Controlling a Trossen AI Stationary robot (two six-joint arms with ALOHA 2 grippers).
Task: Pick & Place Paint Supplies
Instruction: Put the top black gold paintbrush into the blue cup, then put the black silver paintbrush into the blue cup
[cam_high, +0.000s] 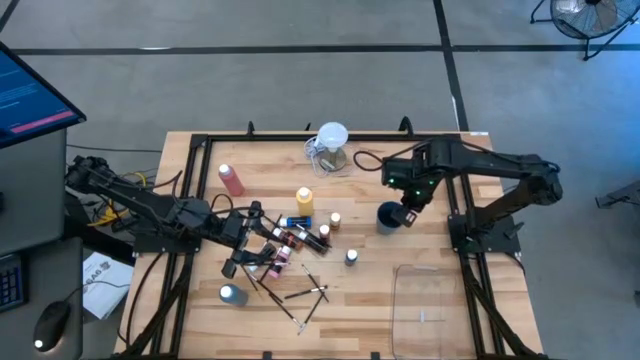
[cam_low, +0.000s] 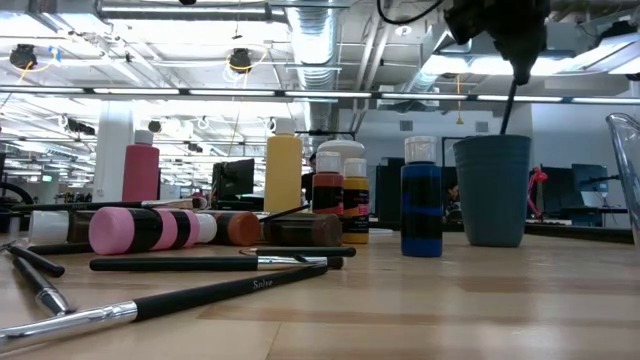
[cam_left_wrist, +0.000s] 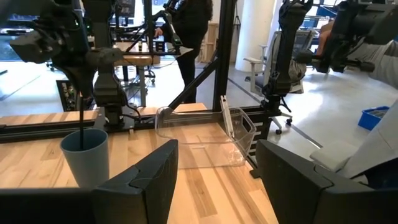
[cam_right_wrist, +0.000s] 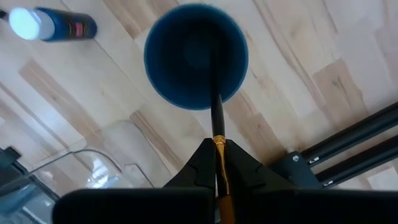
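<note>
Right gripper (cam_right_wrist: 219, 163) clenching paintbrush (cam_right_wrist: 217, 115), hanging it upright over blue cup (cam_right_wrist: 196, 56) for dropping in; left gripper (cam_high: 250, 250) released, waiting over bottle pile.

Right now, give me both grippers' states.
Left gripper: open, holding nothing.
Right gripper: shut on a paintbrush, held over the blue cup.

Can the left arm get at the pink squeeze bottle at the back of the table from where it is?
Probably yes. The pink squeeze bottle stands alone on the left arm's side, nothing beside it. The left gripper hangs with jaws open over the pile of small bottles. The right gripper is busy holding a paintbrush in the blue cup.
</note>
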